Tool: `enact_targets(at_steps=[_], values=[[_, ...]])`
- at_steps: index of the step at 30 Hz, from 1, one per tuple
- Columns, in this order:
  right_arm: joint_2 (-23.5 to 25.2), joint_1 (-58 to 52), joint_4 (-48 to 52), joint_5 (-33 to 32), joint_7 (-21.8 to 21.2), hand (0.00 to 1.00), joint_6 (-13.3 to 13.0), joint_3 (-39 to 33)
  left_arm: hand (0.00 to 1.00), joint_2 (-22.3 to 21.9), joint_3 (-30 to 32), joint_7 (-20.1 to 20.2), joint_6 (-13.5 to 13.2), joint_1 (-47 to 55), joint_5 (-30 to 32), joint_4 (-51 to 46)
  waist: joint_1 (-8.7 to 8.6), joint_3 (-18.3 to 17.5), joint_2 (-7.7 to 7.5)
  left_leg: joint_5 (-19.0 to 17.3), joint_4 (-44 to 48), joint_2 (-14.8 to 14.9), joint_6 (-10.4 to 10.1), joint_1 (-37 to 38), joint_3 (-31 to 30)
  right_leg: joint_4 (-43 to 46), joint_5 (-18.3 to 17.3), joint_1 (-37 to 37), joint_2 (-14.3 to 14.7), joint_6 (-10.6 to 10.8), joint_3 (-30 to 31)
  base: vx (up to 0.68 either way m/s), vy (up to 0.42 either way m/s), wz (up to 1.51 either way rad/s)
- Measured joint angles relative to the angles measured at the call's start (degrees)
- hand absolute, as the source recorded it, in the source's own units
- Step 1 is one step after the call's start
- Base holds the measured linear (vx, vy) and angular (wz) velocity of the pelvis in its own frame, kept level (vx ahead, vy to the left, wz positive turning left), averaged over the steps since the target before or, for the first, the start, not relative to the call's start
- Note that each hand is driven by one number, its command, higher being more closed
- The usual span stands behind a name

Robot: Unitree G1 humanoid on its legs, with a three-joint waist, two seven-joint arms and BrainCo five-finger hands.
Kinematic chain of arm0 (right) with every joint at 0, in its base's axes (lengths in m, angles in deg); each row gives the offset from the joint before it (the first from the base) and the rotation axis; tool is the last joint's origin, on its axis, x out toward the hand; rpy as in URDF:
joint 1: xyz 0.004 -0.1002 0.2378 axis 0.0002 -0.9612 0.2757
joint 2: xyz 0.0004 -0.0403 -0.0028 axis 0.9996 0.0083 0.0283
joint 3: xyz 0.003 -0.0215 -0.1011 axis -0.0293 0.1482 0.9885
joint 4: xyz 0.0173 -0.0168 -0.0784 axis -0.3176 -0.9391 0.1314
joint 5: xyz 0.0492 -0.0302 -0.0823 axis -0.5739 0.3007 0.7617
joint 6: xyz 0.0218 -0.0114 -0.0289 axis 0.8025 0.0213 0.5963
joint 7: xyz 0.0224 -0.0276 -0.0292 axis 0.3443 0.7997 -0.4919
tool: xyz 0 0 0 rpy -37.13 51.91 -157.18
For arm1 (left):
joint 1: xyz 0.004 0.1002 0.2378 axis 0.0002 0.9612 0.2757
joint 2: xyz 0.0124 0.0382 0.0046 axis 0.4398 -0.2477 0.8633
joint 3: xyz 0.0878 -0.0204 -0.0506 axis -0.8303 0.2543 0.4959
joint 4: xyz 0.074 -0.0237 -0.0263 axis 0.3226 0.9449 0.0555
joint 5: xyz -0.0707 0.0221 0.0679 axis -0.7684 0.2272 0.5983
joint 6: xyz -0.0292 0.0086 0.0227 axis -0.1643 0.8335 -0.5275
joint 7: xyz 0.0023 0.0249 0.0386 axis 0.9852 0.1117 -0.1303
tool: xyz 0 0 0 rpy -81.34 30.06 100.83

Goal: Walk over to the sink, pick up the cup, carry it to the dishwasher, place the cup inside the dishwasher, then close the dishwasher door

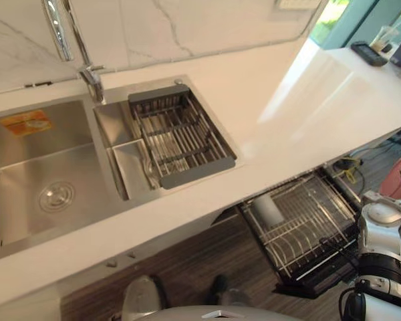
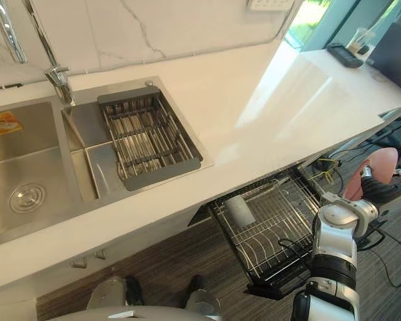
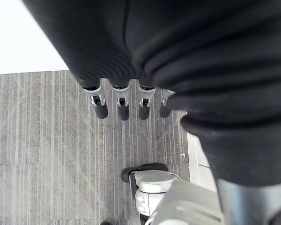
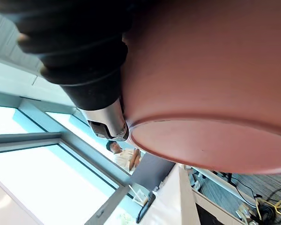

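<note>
The right hand (image 4: pixel 105 121) clasps the pink dish (image 2: pixel 382 168) near the pulled-out dishwasher rack (image 2: pixel 274 224) — likely poised to set it in — while the left hand (image 3: pixel 122 107) hangs slack, empty.

Bright daylight through the window (image 4: pixel 18 187) at the far right, broad white glare across the table (image 2: pixel 301 100), soft sheen on the steel sink (image 1: pixel 33 174), floor (image 2: pixel 180 267) below the table edge in dim shadow, pink dish (image 4: pixel 215 70) backlit against bright panes
</note>
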Motion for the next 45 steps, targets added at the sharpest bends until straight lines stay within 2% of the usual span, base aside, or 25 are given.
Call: enact_targets(at_steps=[2, 6, 12, 15, 17, 20, 22, 28, 32, 34, 35, 41, 45], values=[[0.1, 0.1, 0.0, 1.8, 0.0, 1.0, 0.4, 1.0, 0.0, -0.8, -0.5, -0.7, -0.2, -0.5, -0.1, 0.0, -0.17, 1.5, 0.82, 1.1, -1.4, -1.1, 0.5, -0.3, 0.1, -0.4, 0.7, -0.8, -0.5, 0.1, 0.0, -0.03, 0.048, 0.07], [1.1, 0.2, -0.5, 1.9, -0.1, 1.0, 1.1, 2.4, 0.0, -1.5, -0.9, -0.9, -0.6, -1.1, -1.7, 0.0, -0.35, 3.6, 1.49, 3.0, -4.0, -2.9, 0.9, -0.4, 0.0, -1.2, 1.7, -1.6, -1.2, 0.3, 0.0, -0.03, 0.049, 0.03], [0.9, 3.8, -5.6, 4.0, -0.1, 1.0, 1.6, 3.3, 0.0, -1.9, -1.6, -0.9, -0.8, -3.0, -2.3, 0.0, -1.01, 7.4, 2.95, 5.5, -7.3, -4.8, 1.1, -1.6, -0.3, -1.7, 3.1, -4.4, -2.1, -0.1, 0.9, -0.05, 0.058, -0.05], [-0.9, 5.0, -8.2, 4.0, -0.4, 1.0, 1.6, 3.9, 0.0, -2.3, -2.4, -0.8, -0.7, -4.1, -3.0, 0.1, -1.29, 9.6, 4.34, 6.0, -8.0, -5.5, 1.2, -2.2, -0.2, -1.8, 3.6, -5.9, -2.5, 0.3, 1.8, -0.04, 0.068, -0.14], [-3.0, 5.5, -9.6, 4.0, -0.6, 1.0, 1.5, 5.6, 0.0, -2.2, -2.8, -0.8, -0.4, -5.0, -3.9, 0.1, -2.06, 11.3, 5.26, 6.4, -9.2, -6.3, 1.1, -3.0, -0.1, -1.6, 4.1, -7.6, -3.1, 0.1, 2.6, -0.04, 0.088, -0.08], [-5.5, 7.8, -13.2, 4.0, -1.5, 1.0, 1.4, 7.2, 0.0, -1.8, -3.4, -0.7, 0.0, -5.9, -3.9, 0.2, -2.52, 12.6, 5.95, 6.5, -9.1, -6.6, 1.2, -4.4, 0.6, -1.3, 5.1, -9.3, -3.2, 0.1, 3.6, -0.01, 0.052, -0.12], [-8.0, 10.3, -15.8, 4.1, -1.7, 1.0, 1.4, 9.0, 0.0, -1.4, -4.6, -0.7, 0.0, -6.8, -3.9, 0.4, -2.3, 13.2, 6.75, 6.6, -9.2, -6.8, 1.5, -5.6, 1.5, -0.6, 5.2, -11.7, -3.6, 0.2, 5.0, -0.01, 0.06, -0.21], [-15.7, 18.6, -22.1, 6.4, -4.2, 1.0, 1.5, 16.8, 0.0, -1.4, -9.4, -0.6, 0.1, -10.2, -4.5, 2.6, -1.78, 15.1, 10.9, 8.3, -10.9, -9.2, 2.6, -9.1, -0.2, 1.6, 5.8, -18.1, -5.2, 0.9, 8.2, 0.02, 0.037, -0.14], [-16.9, 21.0, -26.6, 8.5, -5.2, 1.0, 1.7, 20.7, 0.0, -1.3, -12.7, -0.2, 0.1, -12.5, -5.6, 4.3, -1.02, 15.8, 13.18, 10.3, -13.4, -10.5, 2.6, -11.6, -1.8, 2.2, 6.2, -22.0, -5.8, 0.8, 8.6, 0.04, -0.022, 0.03], [-17.0, 21.1, -27.1, 8.6, -5.4, 1.0, 2.6, 21.8, 0.0, -1.3, -13.5, -0.2, 0.0, -13.1, -6.2, 4.7, -0.42, 15.7, 13.39, 10.9, -14.0, -10.7, 2.2, -12.5, -2.0, 2.4, 6.4, -23.4, -5.8, 0.7, 9.0, 0.04, -0.054, -0.02], [-17.4, 21.2, -27.4, 8.7, -5.6, 0.0, 3.2, 22.8, 0.0, -1.3, -13.9, 0.0, 0.0, -13.2, -6.2, 4.7, -0.22, 15.7, 13.42, 11.6, -15.1, -11.2, 2.4, -12.6, -3.4, 2.4, 6.4, -24.0, -5.8, 0.6, 9.1, 0.04, -0.065, -0.02], [-18.8, 21.4, -30.0, 10.8, -9.5, 0.0, 6.9, 25.8, 0.0, -1.2, -15.1, 0.5, -0.8, -14.1, -6.2, 4.8, -0.25, 15.7, 13.49, 13.6, -17.3, -11.8, 1.8, -13.6, -6.1, 1.5, 6.7, -24.8, -5.6, 0.0, 7.7, 0.04, -0.061, 0.11], [-18.5, 21.4, -31.3, 5.7, -10.7, 0.0, 6.1, 26.0, 0.0, -1.2, -15.1, 0.5, -1.0, -14.1, -6.2, 5.3, 0.01, 15.7, 13.49, 14.3, -18.2, -11.8, 0.9, -13.5, -7.0, 1.3, 6.7, -24.6, -5.3, -0.4, 7.2, 0.04, -0.072, 0.06]])
